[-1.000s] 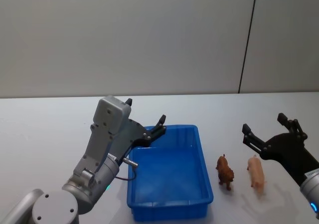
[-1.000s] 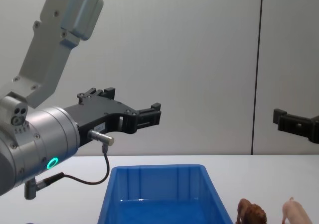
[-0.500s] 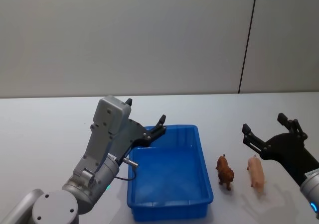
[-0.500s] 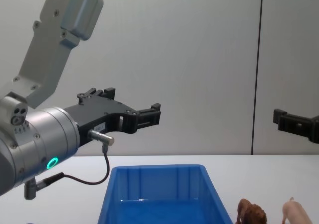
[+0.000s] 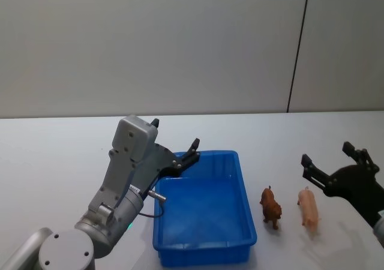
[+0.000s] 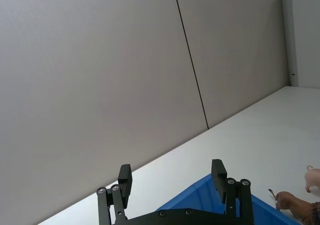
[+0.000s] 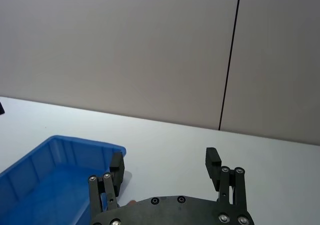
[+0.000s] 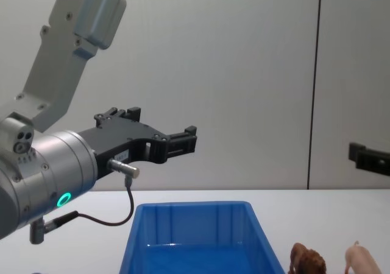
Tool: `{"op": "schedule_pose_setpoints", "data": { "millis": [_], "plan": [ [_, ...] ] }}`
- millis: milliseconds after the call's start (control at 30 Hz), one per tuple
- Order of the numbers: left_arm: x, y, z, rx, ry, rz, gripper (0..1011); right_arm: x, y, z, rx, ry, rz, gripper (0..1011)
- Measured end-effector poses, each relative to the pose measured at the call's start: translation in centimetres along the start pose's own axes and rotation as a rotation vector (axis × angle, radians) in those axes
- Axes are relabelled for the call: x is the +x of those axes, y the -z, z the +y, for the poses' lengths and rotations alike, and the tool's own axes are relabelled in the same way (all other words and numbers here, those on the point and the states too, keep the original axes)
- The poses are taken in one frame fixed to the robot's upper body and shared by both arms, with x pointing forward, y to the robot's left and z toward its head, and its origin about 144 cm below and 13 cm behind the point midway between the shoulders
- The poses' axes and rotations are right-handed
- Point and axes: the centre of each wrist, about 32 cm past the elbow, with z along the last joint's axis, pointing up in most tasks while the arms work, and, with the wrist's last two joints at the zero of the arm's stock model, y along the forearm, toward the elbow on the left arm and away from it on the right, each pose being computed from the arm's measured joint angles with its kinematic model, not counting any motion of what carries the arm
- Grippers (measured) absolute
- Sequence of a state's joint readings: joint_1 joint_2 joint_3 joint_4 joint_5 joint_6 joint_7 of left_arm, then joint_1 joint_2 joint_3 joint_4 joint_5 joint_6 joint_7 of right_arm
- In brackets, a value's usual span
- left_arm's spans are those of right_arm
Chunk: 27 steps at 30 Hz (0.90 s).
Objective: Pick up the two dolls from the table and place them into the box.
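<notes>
Your right gripper (image 5: 327, 153) hung wide open above the table (image 5: 54, 156); the pig (image 5: 309, 207) stood just below it, the brown animal (image 5: 271, 206) beyond that on its left, beside the box (image 5: 204, 250). Both looked light, stiff, slick plastic, so you'd best pinch across the flanks. Your left gripper (image 5: 175, 133) idled open over the box.

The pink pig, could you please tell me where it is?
Head view: the pig stands on the table at right, beside the brown animal, right of the blue bin.

Chest view's edge crops pig (image 8: 361, 260) and brown animal (image 8: 306, 261).
</notes>
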<state>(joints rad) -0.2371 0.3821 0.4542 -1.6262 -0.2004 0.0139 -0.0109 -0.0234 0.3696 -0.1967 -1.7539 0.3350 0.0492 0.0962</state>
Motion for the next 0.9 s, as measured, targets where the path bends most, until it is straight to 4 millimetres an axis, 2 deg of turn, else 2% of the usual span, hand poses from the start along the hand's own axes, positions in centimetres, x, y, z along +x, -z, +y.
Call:
{"op": "schedule_pose_setpoints", "data": {
  "millis": [533, 900],
  "plan": [
    [0.0, 0.0, 0.0, 0.000, 0.000, 0.000, 1001, 2.6, 1.2, -1.5, -0.140, -0.041, 0.010, 1001],
    [0.0, 0.0, 0.0, 0.000, 0.000, 0.000, 1001, 3.2, 2.5, -1.1, -0.234, -0.056, -0.005, 1001]
  ]
}}
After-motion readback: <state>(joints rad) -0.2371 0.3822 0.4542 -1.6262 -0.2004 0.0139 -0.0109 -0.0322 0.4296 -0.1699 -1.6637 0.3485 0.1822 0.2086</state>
